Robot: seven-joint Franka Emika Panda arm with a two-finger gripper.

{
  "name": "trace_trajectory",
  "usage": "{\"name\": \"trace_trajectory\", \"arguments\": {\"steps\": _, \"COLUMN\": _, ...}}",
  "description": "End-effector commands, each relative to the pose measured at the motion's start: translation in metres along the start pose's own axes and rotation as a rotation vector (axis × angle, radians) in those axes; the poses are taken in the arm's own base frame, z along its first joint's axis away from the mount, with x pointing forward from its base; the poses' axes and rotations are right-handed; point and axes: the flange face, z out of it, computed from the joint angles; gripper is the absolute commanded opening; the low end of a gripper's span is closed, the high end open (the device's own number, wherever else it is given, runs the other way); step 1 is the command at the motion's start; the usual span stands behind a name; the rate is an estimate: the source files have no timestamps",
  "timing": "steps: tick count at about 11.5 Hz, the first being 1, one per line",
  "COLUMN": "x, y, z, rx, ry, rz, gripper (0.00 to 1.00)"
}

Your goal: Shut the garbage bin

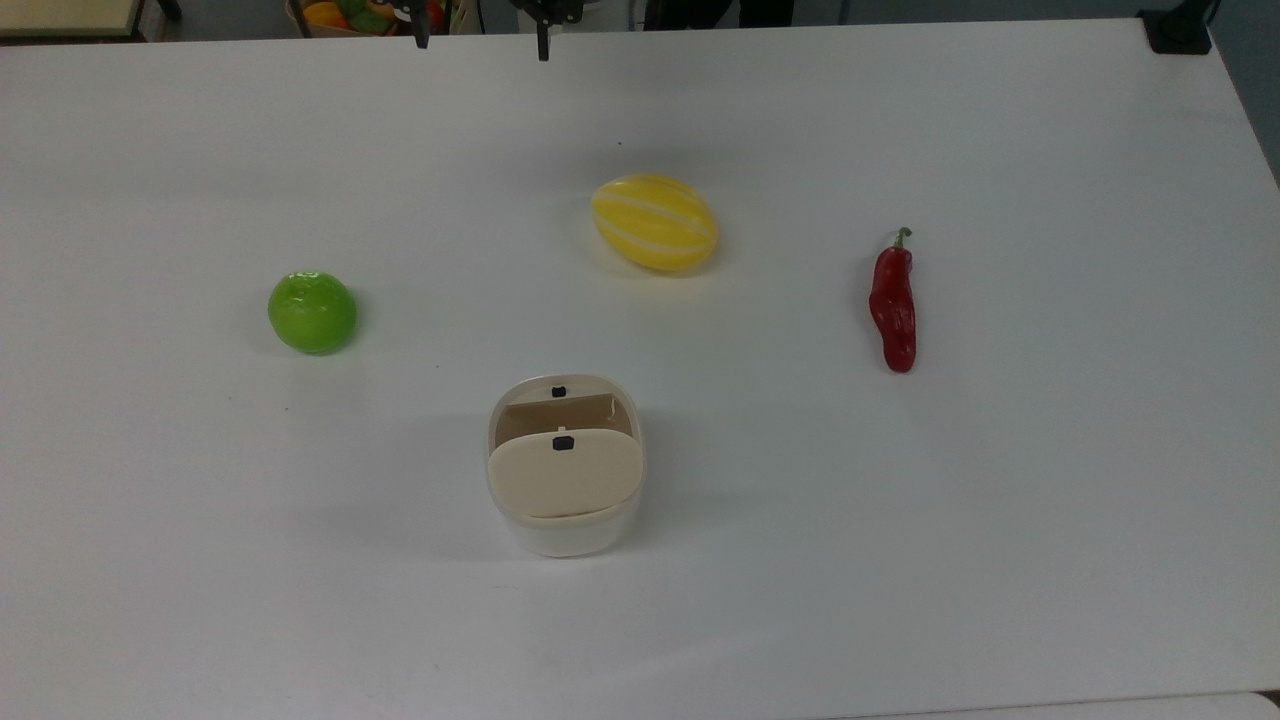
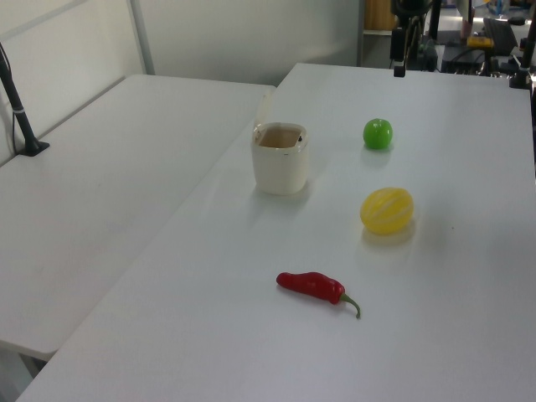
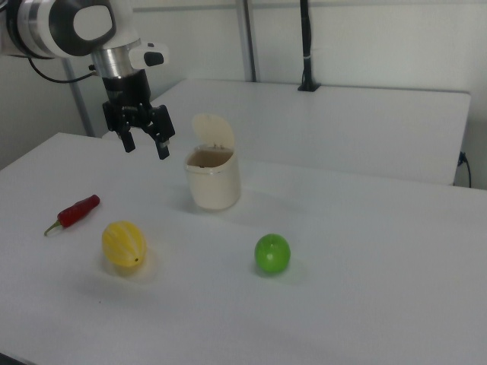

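End effector (image 1: pixel 482 40) cropped by frame

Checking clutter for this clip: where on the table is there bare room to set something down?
The table is mostly bare. Widest patches: the top view's near edge below the garbage bin, and the area right of the red chili. Green fruit, melon and bin stand well apart; nowhere is crowded.

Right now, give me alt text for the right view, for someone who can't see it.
A small cream-white garbage bin stands on a white table with its beige lid raised upright. The robot's open gripper hangs empty in the air to the bin's left. A red chili pepper, a yellow striped melon and a green apple lie in front.
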Motion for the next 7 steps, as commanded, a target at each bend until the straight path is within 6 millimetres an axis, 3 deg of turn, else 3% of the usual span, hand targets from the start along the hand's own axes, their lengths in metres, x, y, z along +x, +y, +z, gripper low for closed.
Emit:
{"name": "trace_trajectory", "arguments": {"steps": 1, "x": -0.0076, "y": 0.0007, "z": 0.0031, "rx": -0.007, "ry": -0.022, "rz": -0.006, "gripper": 1.00}}
{"name": "trace_trajectory", "arguments": {"steps": 7, "x": -0.0062, "y": 0.0014, "z": 0.0032, "rx": -0.007, "ry": -0.014, "rz": -0.005, "gripper": 1.00}}
